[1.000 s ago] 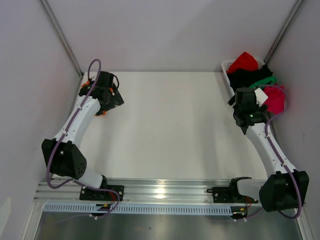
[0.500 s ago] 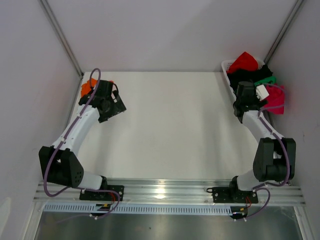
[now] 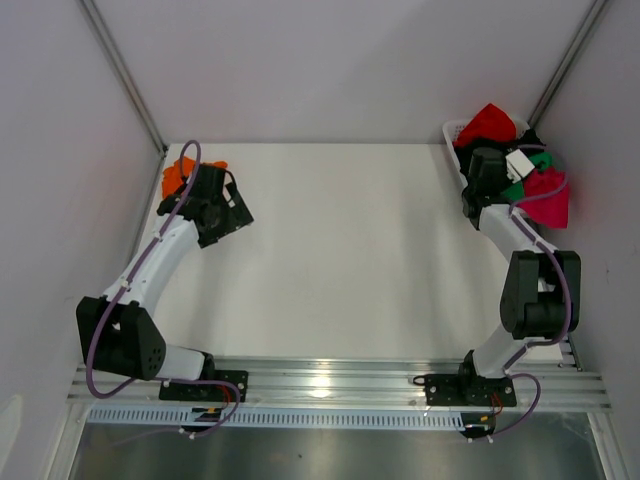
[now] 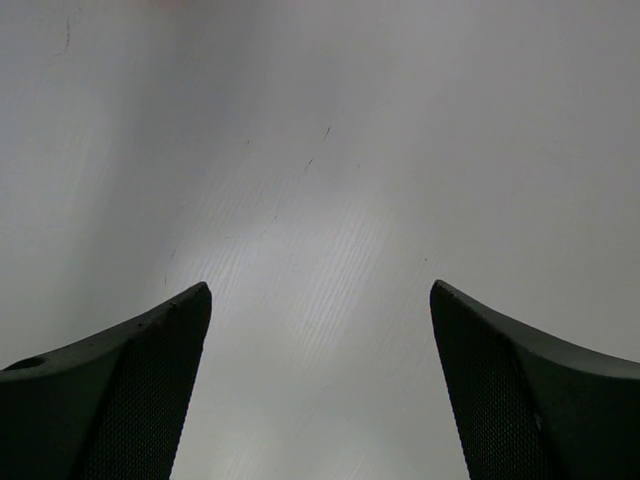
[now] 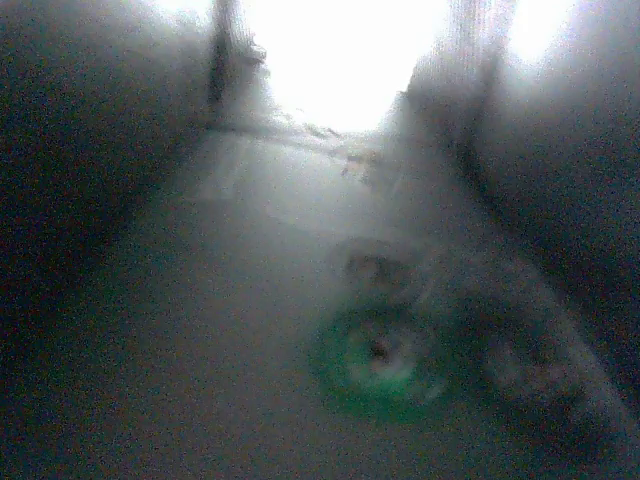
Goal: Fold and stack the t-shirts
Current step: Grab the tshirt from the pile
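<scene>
A heap of t-shirts fills a white basket (image 3: 451,131) at the far right corner: red (image 3: 487,122) on top, black (image 3: 476,146), green (image 3: 519,187) and magenta (image 3: 549,196). My right gripper (image 3: 491,162) is pushed down into this heap over the black and green cloth. Its wrist view is dark and blurred, with only a green smear (image 5: 375,362), and its fingers do not show. An orange t-shirt (image 3: 177,173) lies crumpled at the far left table edge. Just in front of it, my left gripper (image 3: 228,212) (image 4: 320,290) hangs open over bare table with nothing between its fingers.
The white table (image 3: 340,250) is bounded by grey walls on the left, right and back. A metal rail (image 3: 330,380) carrying both arm bases runs along the near edge. The right arm's elbow (image 3: 535,290) stands close to the right wall.
The right arm has swung its gripper back and deeper into the basket heap, with the elbow folding in. The left gripper shifted slightly, uncovering the orange t-shirt.
</scene>
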Available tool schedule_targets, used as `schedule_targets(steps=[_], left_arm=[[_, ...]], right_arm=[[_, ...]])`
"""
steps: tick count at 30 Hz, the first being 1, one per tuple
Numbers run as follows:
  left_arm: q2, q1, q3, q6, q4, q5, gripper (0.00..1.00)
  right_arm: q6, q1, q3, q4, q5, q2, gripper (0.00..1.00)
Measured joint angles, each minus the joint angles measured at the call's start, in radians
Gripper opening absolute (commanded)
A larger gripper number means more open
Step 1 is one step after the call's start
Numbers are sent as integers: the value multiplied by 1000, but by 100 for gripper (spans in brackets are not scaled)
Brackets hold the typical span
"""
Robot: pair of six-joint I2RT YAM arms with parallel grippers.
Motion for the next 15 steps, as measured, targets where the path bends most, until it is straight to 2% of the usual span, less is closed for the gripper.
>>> schedule_targets(steps=[2, 7, 15], left_arm=[[0, 0, 0, 0, 2, 3, 92], [5, 0, 0, 0, 2, 5, 92], [6, -1, -16, -1, 13, 22, 92]], right_arm=[[12, 1, 4, -18, 13, 0, 0], [49, 0, 0, -100, 68, -23, 0], [14, 0, -34, -93, 100, -116, 0]])
